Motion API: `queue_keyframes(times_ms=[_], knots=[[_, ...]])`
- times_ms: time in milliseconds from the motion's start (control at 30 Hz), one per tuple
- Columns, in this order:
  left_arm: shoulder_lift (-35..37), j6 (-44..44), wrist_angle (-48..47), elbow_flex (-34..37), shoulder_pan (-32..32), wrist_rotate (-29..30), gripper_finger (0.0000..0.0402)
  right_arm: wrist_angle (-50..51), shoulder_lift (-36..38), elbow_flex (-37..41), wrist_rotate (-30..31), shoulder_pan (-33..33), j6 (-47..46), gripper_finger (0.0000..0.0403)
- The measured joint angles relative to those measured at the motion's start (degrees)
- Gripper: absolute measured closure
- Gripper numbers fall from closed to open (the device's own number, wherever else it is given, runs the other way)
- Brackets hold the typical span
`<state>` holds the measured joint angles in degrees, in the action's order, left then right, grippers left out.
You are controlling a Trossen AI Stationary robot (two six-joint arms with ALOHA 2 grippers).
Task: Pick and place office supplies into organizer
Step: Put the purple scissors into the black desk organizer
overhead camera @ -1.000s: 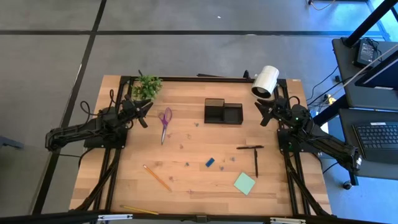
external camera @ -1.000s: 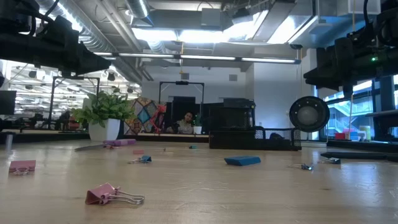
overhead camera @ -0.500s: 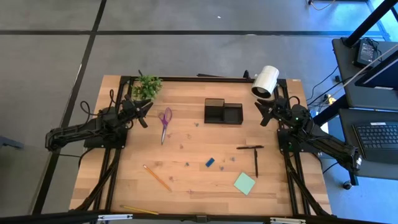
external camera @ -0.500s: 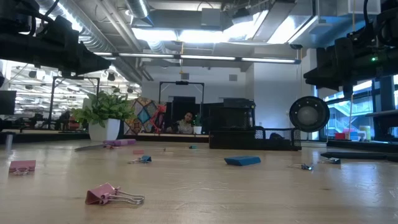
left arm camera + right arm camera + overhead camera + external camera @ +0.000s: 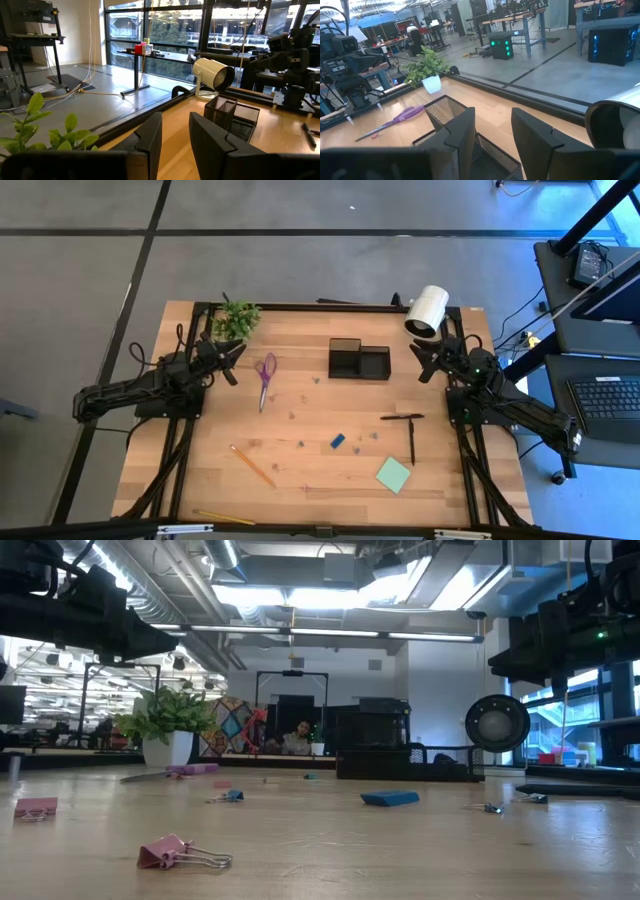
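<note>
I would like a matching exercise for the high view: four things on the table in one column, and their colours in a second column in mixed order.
Things:
1. scissors
2. organizer
3. sticky-note pad
4. small block

Colours:
A. light green
B. blue
C. purple
D. black

Pairs: 1-C, 2-D, 3-A, 4-B

Bench [image 5: 310,480] centre lies open between the arms. Obstacles: organizer [image 5: 359,361] near the far edge, plant [image 5: 236,318] at far-left corner, white cylinder [image 5: 427,310] at far-right corner.
</note>
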<state>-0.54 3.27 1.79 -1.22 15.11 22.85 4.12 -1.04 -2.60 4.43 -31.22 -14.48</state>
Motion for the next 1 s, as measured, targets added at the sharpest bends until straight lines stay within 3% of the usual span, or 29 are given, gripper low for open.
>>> queue_keyframes(times_ms=[600,733,1000], knots=[[0.0,0.6,0.0,0.0,0.0,0.0,0.0309,0.2,-0.1,-0.8,-0.7,0.0,4.6,0.027],[0.0,0.9,0.0,0.0,0.0,0.0,0.0305,0.5,-0.8,-4.4,-4.3,0.0,7.1,0.027],[0.0,6.3,-0.1,0.0,0.0,-2.5,0.0252,8.5,-9.2,-14.5,-2.8,0.0,8.9,0.027]])
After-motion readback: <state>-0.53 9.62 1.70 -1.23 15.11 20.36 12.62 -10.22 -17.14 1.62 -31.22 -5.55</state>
